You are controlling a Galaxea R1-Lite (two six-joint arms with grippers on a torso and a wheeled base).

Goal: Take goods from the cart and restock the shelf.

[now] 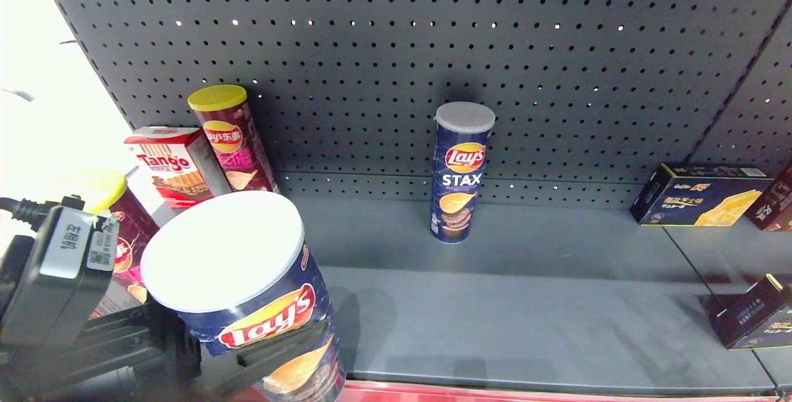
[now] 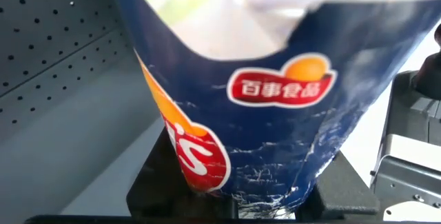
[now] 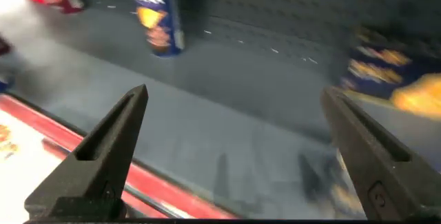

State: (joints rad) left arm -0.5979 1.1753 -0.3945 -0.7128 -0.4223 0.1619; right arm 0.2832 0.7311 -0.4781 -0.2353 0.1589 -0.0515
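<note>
Grey steel shelf [image 1: 526,303] spreads ahead. At seven o'clock, over its front lip, the left tool [image 1: 241,334] is clenched round a blue chip can [image 1: 247,290], so placing looks to be in hand. Next it needs carrying toward one o'clock, upright, beside the standing can [image 1: 461,173]. The right tool [image 3: 234,96] gapes, holding nothing.

On the shelf [image 1: 526,303], the middle can [image 1: 461,173] stood upright near the back edge, just before the pegboard [image 1: 433,49]. Toward the back left corner stood the corner can [image 1: 232,139], with the wafer box [image 1: 173,167] against its left side. The left-edge can [image 1: 120,229] stood before that box. The held can [image 1: 247,290] sat in the left gripper [image 1: 229,340] over the front left corner. The rear box [image 1: 699,195] lay by the back edge at the right, and the front box [image 1: 752,321] lay before it.
</note>
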